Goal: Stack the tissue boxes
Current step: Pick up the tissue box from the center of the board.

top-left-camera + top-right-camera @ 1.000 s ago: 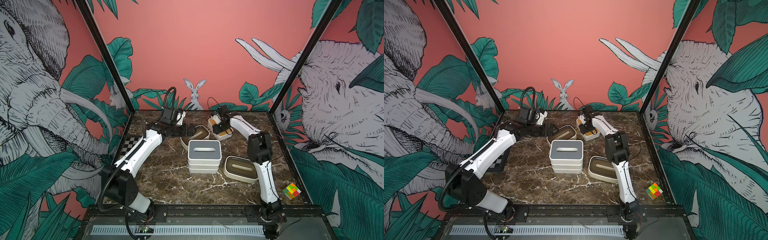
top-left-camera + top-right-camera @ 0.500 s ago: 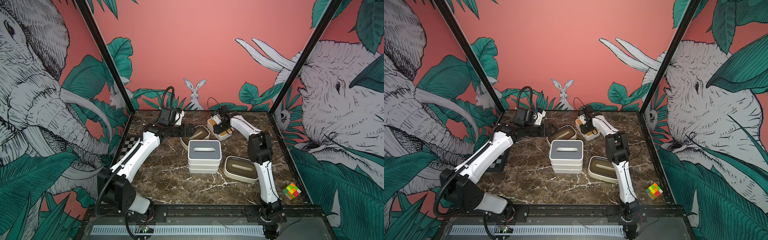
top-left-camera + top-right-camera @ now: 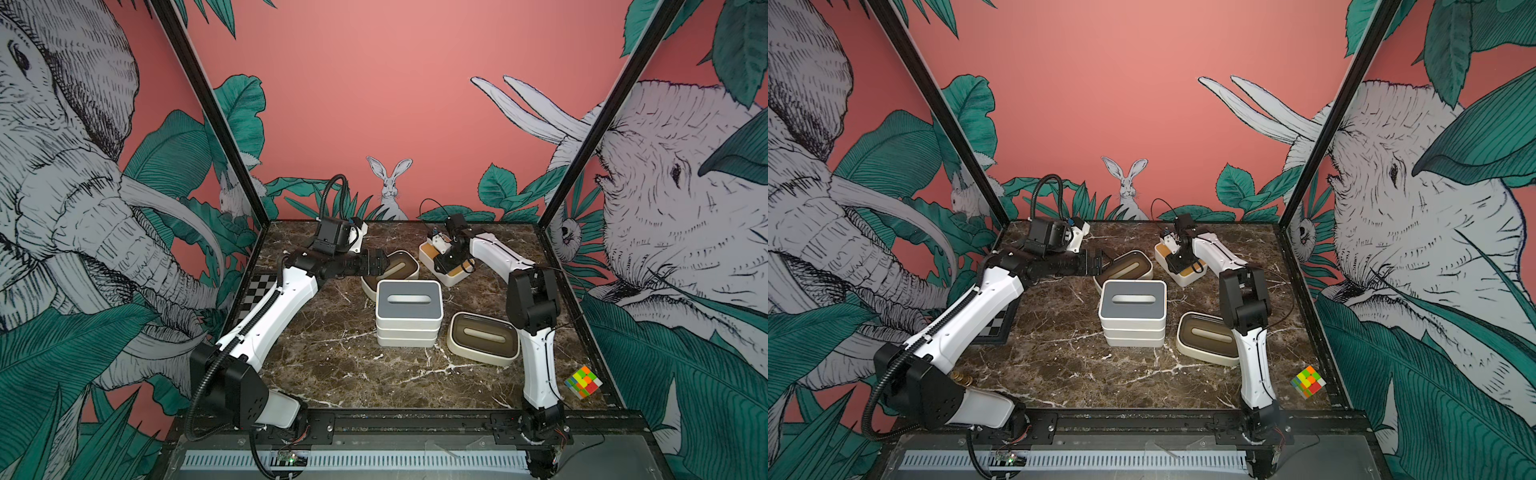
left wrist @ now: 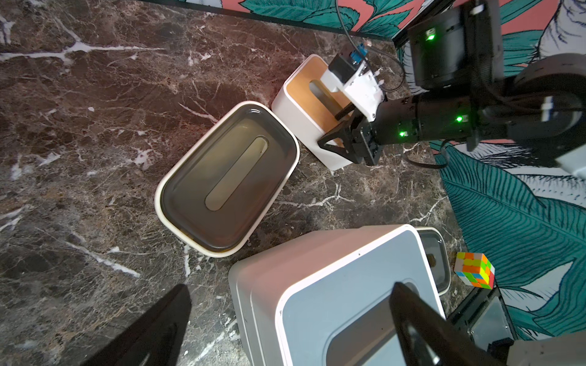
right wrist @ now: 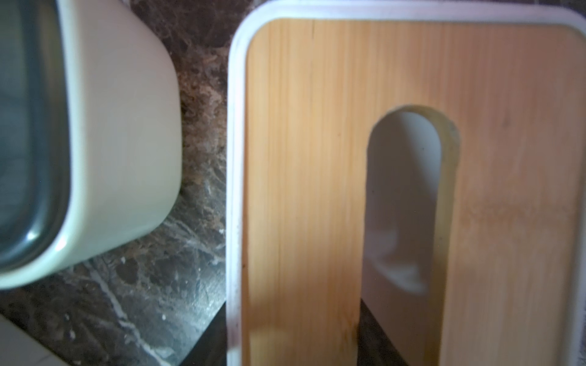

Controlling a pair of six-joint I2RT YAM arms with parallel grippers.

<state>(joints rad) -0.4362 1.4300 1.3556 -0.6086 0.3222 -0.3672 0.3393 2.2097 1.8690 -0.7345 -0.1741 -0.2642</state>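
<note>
- While the right gripper (image 4: 333,129) is clamped on the bamboo box (image 3: 446,266), which sits right of centre near the back wall in both top views, I read this step as a pick for the stack.
- One finger sits in the slot (image 5: 402,202) and its partner presses the outer long wall. I judge that a pinch on lid and wall suits a box too broad to span.
- That box looks to be resting on the table, not lifted.
- The stack (image 3: 408,311) stands at mid-frame, three boxes high with a grey lid on top. I take it as the bamboo box's destination.
- My left gripper (image 3: 1096,264) stands wide and empty high above the table near the dark box (image 3: 1126,266) behind the stack, probably staged to take it.
- The second dark box (image 3: 484,338) lies lower right of the stack, apart from it and near the right arm's elbow.
- The right wrist view shows the dark fingers (image 5: 206,345) either side of the lid strip. The top views hide this under the wrist.
- Only the left wrist view shows that grip side-on.
- Only the top views show the checkerboard (image 3: 257,291) at left.
</note>
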